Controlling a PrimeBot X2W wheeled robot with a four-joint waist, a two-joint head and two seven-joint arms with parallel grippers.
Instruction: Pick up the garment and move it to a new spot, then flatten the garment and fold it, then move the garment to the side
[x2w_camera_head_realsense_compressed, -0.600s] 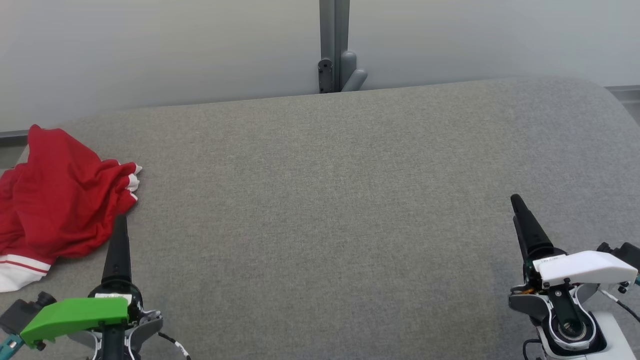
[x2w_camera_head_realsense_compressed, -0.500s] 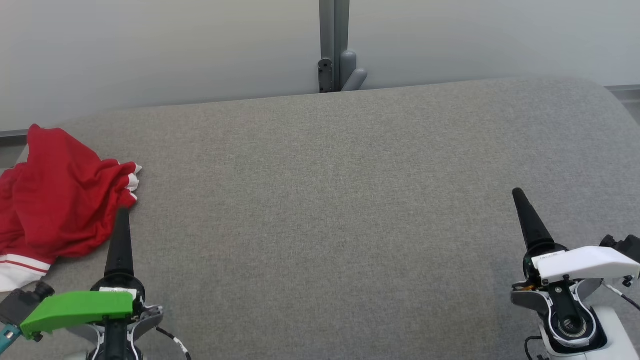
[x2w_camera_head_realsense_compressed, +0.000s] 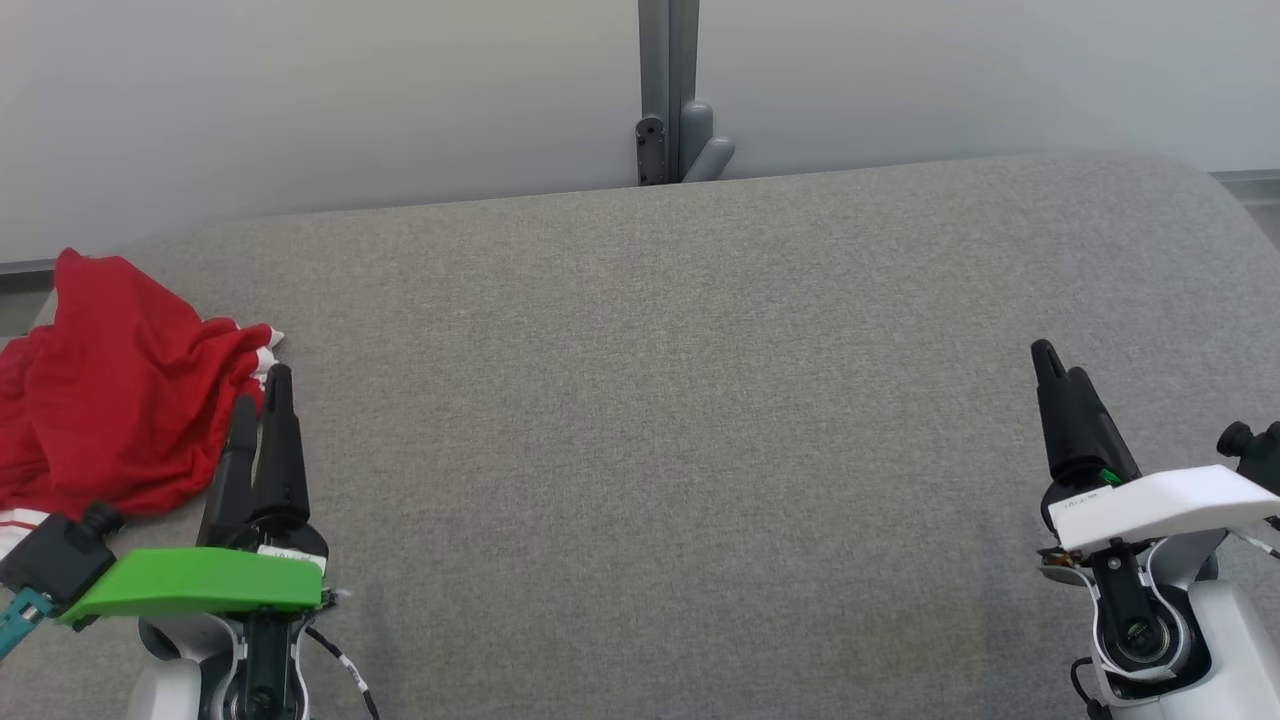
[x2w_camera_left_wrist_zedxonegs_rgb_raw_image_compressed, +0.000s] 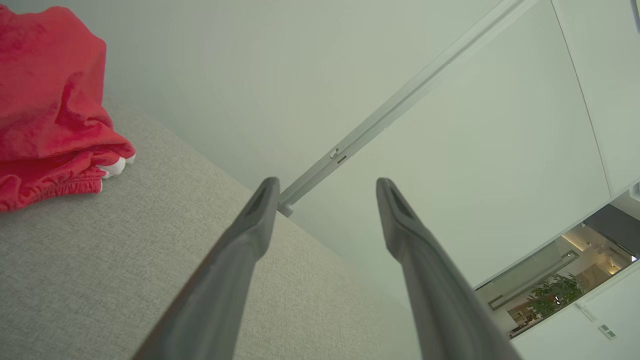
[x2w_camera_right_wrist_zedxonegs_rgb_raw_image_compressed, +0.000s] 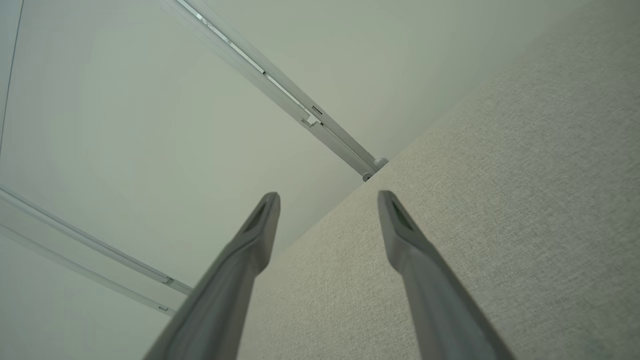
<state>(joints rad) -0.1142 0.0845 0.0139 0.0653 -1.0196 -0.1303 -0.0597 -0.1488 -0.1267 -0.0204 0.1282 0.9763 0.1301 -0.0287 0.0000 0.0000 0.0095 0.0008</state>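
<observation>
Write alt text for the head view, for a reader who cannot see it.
A crumpled red garment lies at the left edge of a grey fabric surface. The left hand points up beside it; the right hand sits far right.

On table (x2w_camera_head_realsense_compressed: 700, 400), garment (x2w_camera_head_realsense_compressed: 110, 400) lies far left; left gripper (x2w_camera_head_realsense_compressed: 260, 386) beside.

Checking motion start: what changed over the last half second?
Both arms advanced up the head view and rolled. The left gripper is now close beside the red garment, and the right gripper is over the bare grey surface. Nothing was grasped and both are open. The garment has not moved.
</observation>
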